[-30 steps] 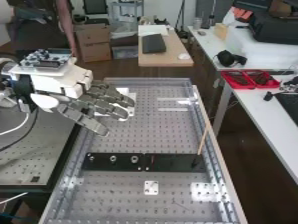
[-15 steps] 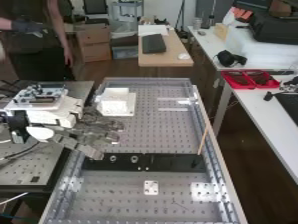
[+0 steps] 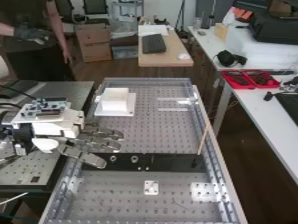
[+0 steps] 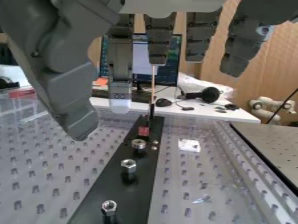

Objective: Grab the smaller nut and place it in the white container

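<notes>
smaller nut (image 4: 109, 206), larger nut (image 4: 128, 165), bearing (image 4: 138, 144) on bar (image 4: 110, 186)

above the perforated bench top (image 3: 159, 132) we have room to pass between the black bar (image 3: 173, 162) and the white container (image 3: 115, 105), whose raised walls block a low path. along the bar, the larger nut (image 4: 128, 165) and then the bearing (image 4: 138, 144) flank the smaller nut (image 4: 108, 207) on one side, and farther along we meet a thin stick (image 3: 203, 141) rising near the bar's end.

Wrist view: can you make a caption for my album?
Robot hand hovers near a black bar where smaller nut, larger nut and bearing stand.
</notes>
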